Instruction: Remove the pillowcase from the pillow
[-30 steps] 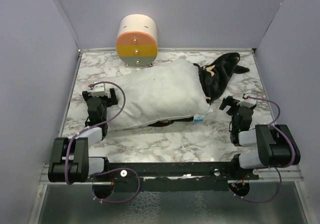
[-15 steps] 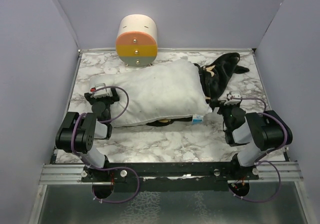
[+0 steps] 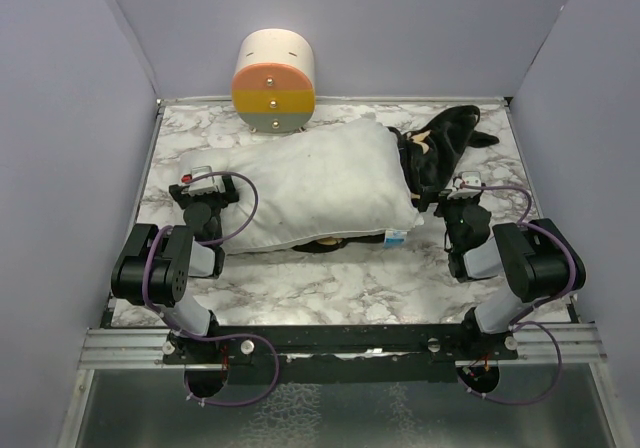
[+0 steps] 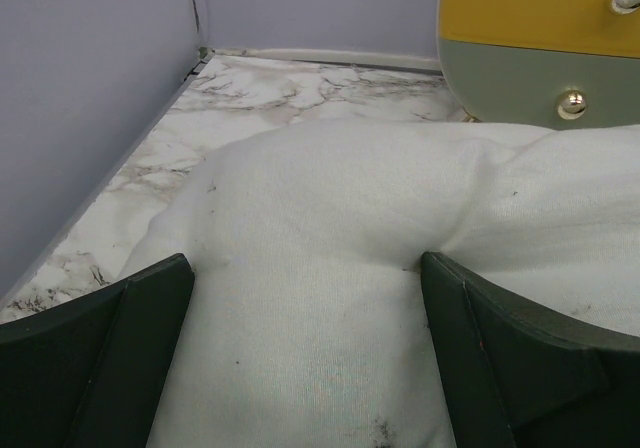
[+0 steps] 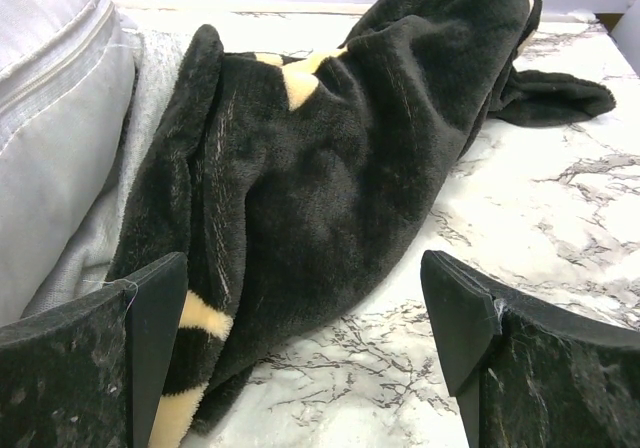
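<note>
The white pillow lies across the middle of the marble table, its blue-white tag at the near right corner. The black pillowcase with tan motifs is bunched at the pillow's right end, mostly off it. My left gripper is open, its jaws wide on either side of the pillow's left end. My right gripper is open and low over the table, just short of the pillowcase. The left finger is close to the fabric's edge and nothing is gripped. The pillow's right end shows at the left.
A cream-and-orange cylinder stands at the back, just behind the pillow, and fills the upper right of the left wrist view. Lilac walls enclose the table on three sides. A dark strip of fabric peeks from under the pillow's near edge.
Only the right arm has moved noticeably. The left gripper stayed at the pillow's left end. The right gripper moved up to the pillowcase's near edge.
</note>
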You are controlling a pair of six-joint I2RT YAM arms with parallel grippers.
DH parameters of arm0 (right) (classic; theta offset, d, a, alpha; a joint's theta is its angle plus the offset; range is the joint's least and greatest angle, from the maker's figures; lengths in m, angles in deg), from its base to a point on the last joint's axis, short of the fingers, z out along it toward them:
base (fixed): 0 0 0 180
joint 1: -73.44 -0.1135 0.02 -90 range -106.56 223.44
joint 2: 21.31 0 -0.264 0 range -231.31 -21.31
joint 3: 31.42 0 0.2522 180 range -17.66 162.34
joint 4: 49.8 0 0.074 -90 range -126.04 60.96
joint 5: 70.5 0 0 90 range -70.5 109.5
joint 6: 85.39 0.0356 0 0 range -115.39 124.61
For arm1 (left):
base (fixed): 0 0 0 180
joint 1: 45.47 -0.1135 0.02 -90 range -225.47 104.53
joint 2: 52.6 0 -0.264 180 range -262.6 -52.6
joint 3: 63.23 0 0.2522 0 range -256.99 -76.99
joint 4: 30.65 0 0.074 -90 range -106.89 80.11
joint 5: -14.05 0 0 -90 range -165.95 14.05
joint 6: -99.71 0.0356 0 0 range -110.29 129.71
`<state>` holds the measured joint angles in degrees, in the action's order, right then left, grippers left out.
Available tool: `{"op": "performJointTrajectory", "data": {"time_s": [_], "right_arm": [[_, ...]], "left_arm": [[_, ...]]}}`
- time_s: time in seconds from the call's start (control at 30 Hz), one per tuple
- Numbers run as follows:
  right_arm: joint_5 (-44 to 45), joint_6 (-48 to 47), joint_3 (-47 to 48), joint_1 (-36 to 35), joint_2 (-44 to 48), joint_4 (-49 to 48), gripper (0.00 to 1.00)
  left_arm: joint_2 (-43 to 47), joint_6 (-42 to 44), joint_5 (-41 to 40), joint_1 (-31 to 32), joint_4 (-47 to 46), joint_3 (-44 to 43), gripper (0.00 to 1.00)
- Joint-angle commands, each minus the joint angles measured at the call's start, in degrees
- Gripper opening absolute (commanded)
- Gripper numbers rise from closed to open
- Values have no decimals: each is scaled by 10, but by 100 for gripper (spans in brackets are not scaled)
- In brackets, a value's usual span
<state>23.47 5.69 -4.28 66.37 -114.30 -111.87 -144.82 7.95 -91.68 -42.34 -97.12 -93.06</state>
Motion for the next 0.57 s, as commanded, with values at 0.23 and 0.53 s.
{"op": "performJointTrajectory", "data": {"time_s": [0.23,0.53], "right_arm": [[6,-12,-3,-2,1,1,100],[6,-12,-2,-2,0,2,100]], "left_arm": [[-19,17,0,-1,72,8,99],[-18,18,5,-3,73,9,99]]}}
